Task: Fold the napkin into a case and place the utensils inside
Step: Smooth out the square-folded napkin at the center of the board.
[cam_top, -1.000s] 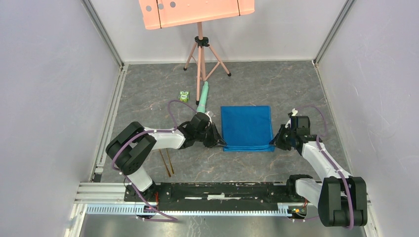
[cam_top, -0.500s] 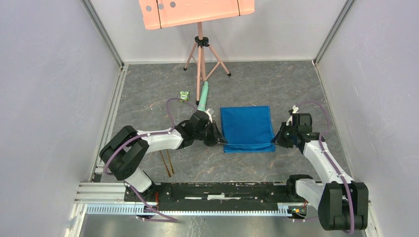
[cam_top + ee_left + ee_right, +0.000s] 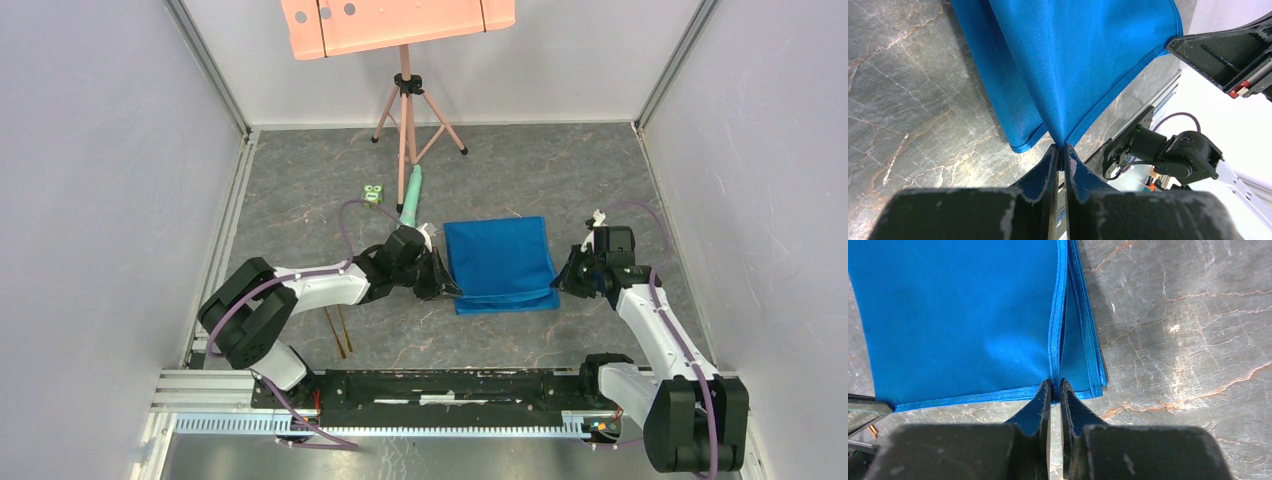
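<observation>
I have the blue napkin (image 3: 498, 262) lying mid-table, already doubled over. The right wrist view shows several hemmed layers stacked along its right side. The left gripper (image 3: 1060, 148) is pinched tight on the near-left corner of the cloth, and the fabric fans up and away from its fingers. The right gripper (image 3: 1054, 383) is likewise pressed together on the near-right corner, right at the hem. From above, the near edge sags slightly between the two grips, so I judge I am partway through a fold. The cloth is a broad rectangle, not yet a narrow case.

The gold utensils (image 3: 337, 328) lie on the table (image 3: 560, 180) beside the left arm's base, well apart from the napkin, so loading them is all still to do.

I cannot tell how many layers each gripper has caught. The utensils' far ends slip under the left arm, and I cannot tell fork from spoon. The green tube (image 3: 411, 197) and small green toy (image 3: 373, 194) sit beyond, clear of the work.
</observation>
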You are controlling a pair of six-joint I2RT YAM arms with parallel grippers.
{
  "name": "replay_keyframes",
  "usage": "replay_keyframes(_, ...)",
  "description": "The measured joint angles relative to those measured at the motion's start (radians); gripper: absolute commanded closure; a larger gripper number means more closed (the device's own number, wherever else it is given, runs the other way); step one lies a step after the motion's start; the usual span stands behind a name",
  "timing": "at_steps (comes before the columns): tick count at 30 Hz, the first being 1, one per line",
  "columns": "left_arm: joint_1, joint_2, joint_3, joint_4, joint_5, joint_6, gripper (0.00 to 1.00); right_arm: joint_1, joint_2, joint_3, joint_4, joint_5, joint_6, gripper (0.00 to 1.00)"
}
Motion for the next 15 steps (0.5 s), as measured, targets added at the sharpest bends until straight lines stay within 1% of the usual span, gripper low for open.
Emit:
replay_keyframes(9, -0.004, -0.093, 0.046, -0.060, -0.001, 0.007, 0.87, 0.000, -0.026, 0.093, -0.044, 0.006, -0.018, 1.00)
replay_keyframes(15, -0.018, -0.093, 0.057, -0.058, 0.000, 0.013, 0.86, 0.000, -0.026, 0.094, -0.060, 0.014, -0.026, 1.00)
